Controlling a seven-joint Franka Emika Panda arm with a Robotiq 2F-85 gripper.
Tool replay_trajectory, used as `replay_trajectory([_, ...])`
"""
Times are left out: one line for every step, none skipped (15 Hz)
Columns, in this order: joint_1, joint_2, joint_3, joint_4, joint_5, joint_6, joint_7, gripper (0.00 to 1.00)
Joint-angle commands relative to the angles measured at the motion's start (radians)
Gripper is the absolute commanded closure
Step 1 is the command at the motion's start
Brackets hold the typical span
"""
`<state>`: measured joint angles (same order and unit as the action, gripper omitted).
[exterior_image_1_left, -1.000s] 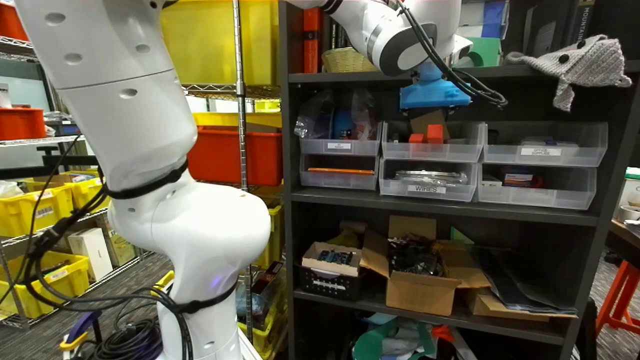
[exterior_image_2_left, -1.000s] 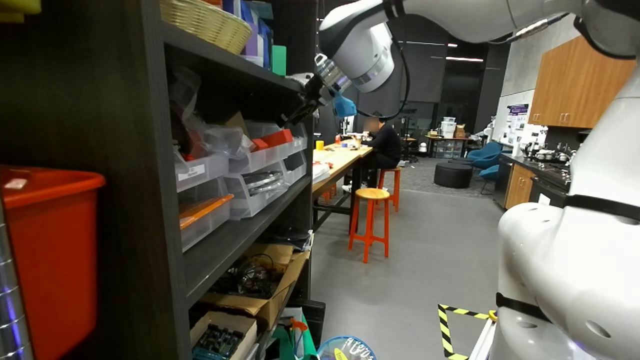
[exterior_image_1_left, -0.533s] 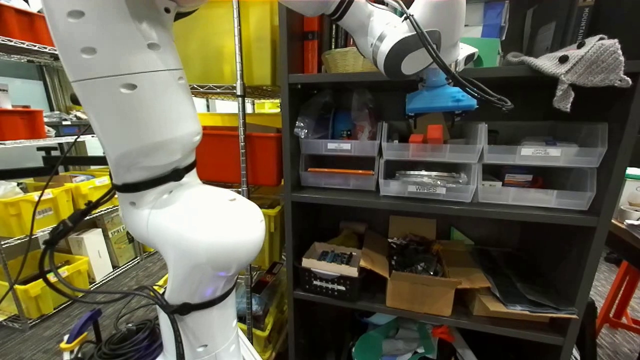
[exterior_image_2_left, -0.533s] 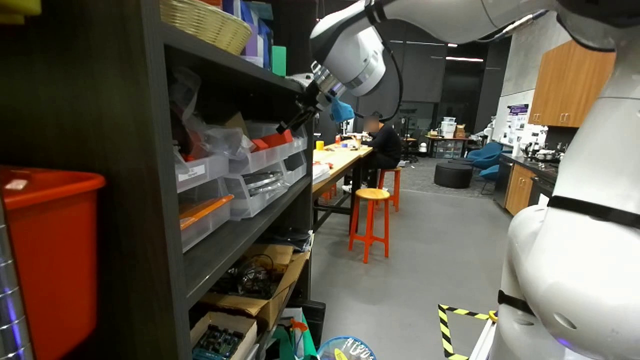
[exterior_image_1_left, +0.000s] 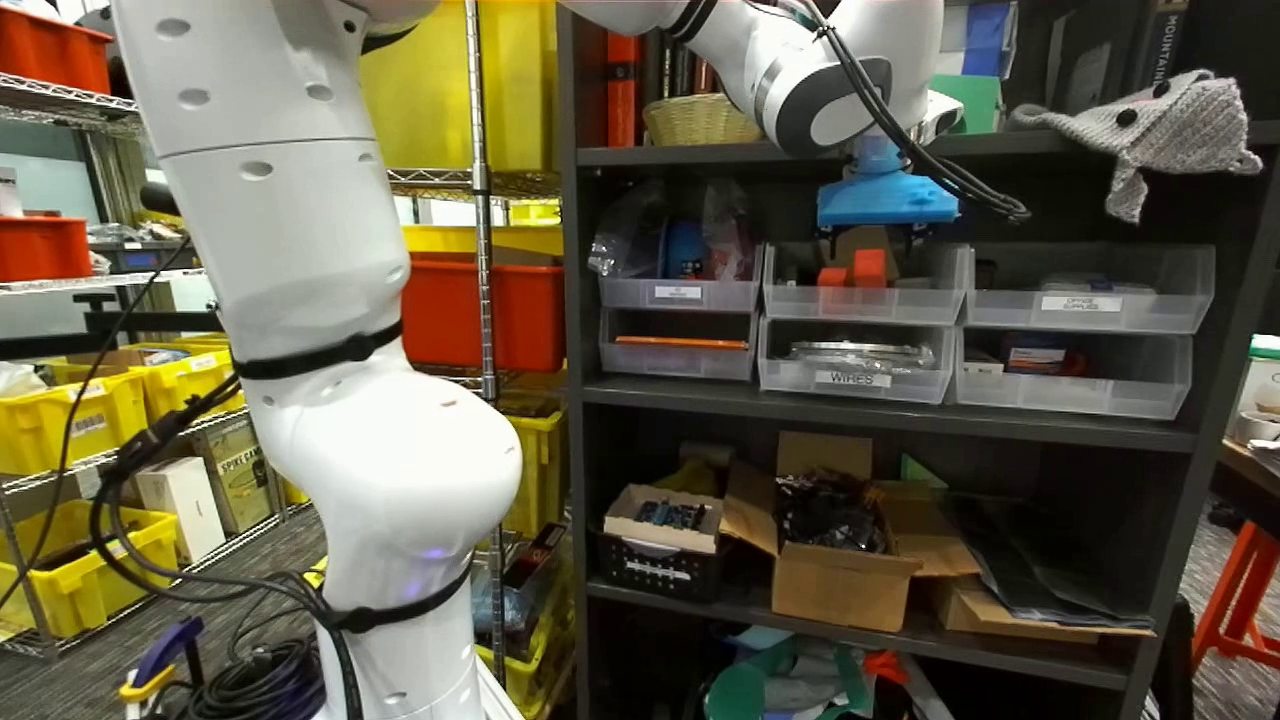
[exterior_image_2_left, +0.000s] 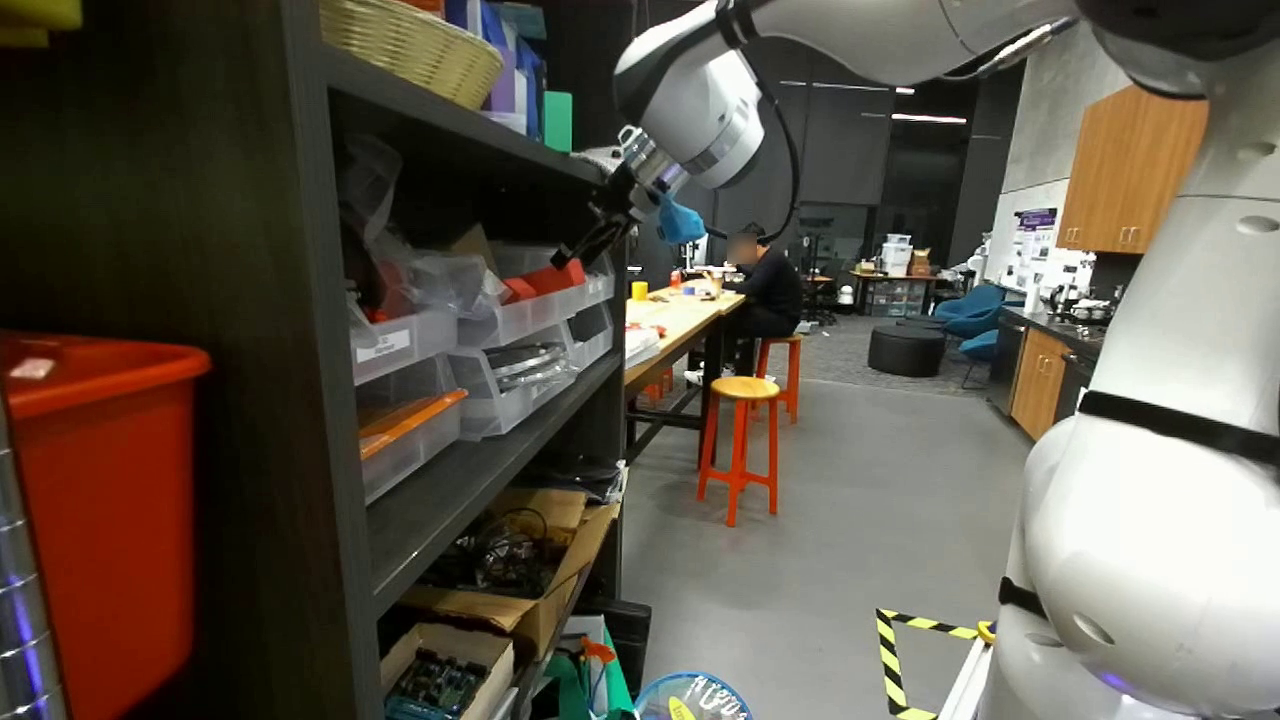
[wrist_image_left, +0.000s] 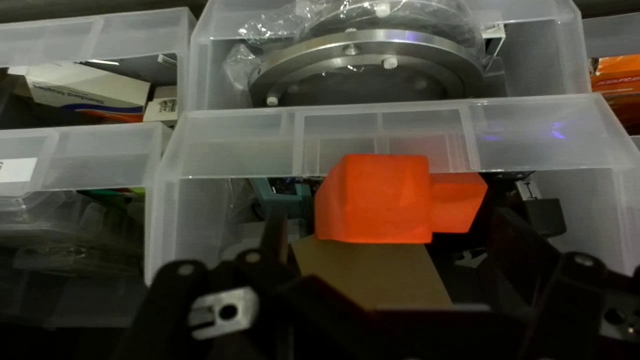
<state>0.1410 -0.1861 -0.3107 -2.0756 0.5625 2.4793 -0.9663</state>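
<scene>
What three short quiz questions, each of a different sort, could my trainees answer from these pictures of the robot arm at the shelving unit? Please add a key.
1. True or false: the black two-fingered gripper stands open, holding nothing.
2. Multiple choice: which of these is nearest the gripper?
A. round silver metal ring
B. larger orange-red box-shaped block
C. white cardboard stapler box
3. Fill in: in an exterior view, the translucent plastic bin in the middle of the lower bin row has a white rectangular label reading ____.

Key: 1. True. 2. B. 3. WIRES.
</scene>
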Motion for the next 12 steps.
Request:
replay_trajectory([-0.05, 0.033, 0.044, 0.048, 0.029, -0.047, -0.022, 0.0])
replay_trajectory([-0.058, 0.038, 0.051, 0.054, 0.027, -0.052, -0.021, 0.0])
replay_trajectory([-0.065, 0.042, 0.058, 0.059, 0.026, -0.057, -0.021, 0.0])
replay_trajectory([-0.072, 0.046, 0.064, 0.064, 0.026, -0.061, -0.02, 0.0])
replay_trajectory([-0.078, 0.05, 0.07, 0.067, 0.025, -0.064, -0.02, 0.0])
replay_trajectory([-0.084, 0.056, 0.076, 0.072, 0.023, -0.066, -0.021, 0.09])
replay_trajectory([-0.09, 0.058, 0.081, 0.073, 0.022, -0.067, -0.021, 0.26])
replay_trajectory([-0.095, 0.06, 0.085, 0.075, 0.023, -0.071, -0.024, 0.31])
replay_trajectory([-0.099, 0.061, 0.088, 0.077, 0.024, -0.074, -0.025, 0.39])
replay_trajectory([-0.104, 0.061, 0.091, 0.077, 0.028, -0.077, -0.028, 0.46])
replay_trajectory([-0.108, 0.061, 0.094, 0.076, 0.028, -0.077, -0.029, 0.55])
replay_trajectory([-0.111, 0.06, 0.096, 0.075, 0.029, -0.077, -0.031, 0.62])
